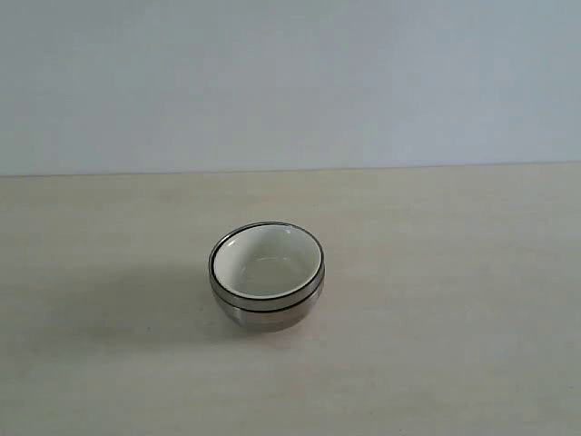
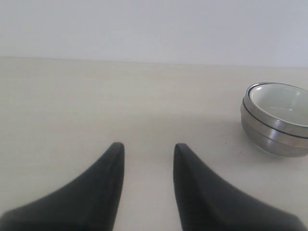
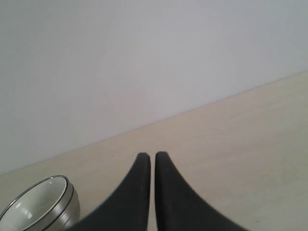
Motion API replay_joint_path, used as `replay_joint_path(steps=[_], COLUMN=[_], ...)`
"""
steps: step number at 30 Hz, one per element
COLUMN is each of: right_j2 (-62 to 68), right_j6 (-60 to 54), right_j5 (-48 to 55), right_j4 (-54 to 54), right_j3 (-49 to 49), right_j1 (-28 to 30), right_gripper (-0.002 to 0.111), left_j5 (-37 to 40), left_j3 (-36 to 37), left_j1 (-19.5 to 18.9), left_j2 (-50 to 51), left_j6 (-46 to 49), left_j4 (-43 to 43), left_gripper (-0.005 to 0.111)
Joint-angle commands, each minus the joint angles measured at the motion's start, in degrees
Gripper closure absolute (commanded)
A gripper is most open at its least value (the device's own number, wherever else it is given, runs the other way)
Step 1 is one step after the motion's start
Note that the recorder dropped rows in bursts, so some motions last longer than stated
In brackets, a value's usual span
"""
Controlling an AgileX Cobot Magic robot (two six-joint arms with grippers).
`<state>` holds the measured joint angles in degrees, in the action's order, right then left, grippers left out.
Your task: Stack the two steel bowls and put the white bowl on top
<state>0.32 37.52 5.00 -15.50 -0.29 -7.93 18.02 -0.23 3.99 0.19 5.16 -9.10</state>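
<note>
One stack stands mid-table. The white bowl (image 1: 267,262) sits nested on top of the two steel bowls (image 1: 265,310), whose shiny rims and sides show below it. The same stack appears in the left wrist view, white bowl (image 2: 284,103) over the steel bowls (image 2: 272,134), and in the right wrist view, white bowl (image 3: 36,202) over steel bowls (image 3: 70,209). My left gripper (image 2: 147,147) is open over bare table, well away from the stack. My right gripper (image 3: 152,155) is shut with nothing in it, beside the stack and apart from it. Neither gripper shows in the exterior view.
A pale wooden table (image 1: 454,300) carries the stack, and a plain light wall (image 1: 290,82) rises behind its far edge. No other object shows in any view.
</note>
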Motion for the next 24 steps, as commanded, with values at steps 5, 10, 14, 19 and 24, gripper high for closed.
replay_joint_path(steps=[5, 10, 14, 19, 24], right_j2=[-0.32, -0.32, -0.32, -0.32, -0.32], right_j6=[-0.13, -0.13, -0.13, -0.13, -0.13], right_j5=[-0.54, -0.28, -0.03, 0.08, 0.08], right_j4=[-0.08, -0.08, 7.99, 17.76, 17.76], right_j3=[0.29, 0.29, 0.29, 0.29, 0.29], right_j1=[0.45, 0.45, 0.45, 0.45, 0.45], right_gripper=[0.108, 0.108, 0.108, 0.108, 0.108], left_j5=[0.04, 0.04, 0.04, 0.04, 0.04], left_j3=[0.23, 0.23, 0.23, 0.23, 0.23], left_j1=[-0.16, -0.16, -0.16, -0.16, -0.16], left_j2=[-0.19, -0.19, -0.19, -0.19, -0.19], left_j6=[0.26, 0.26, 0.26, 0.26, 0.26], left_j4=[-0.07, -0.07, -0.07, -0.07, -0.07], left_gripper=[0.074, 0.074, 0.074, 0.074, 0.074])
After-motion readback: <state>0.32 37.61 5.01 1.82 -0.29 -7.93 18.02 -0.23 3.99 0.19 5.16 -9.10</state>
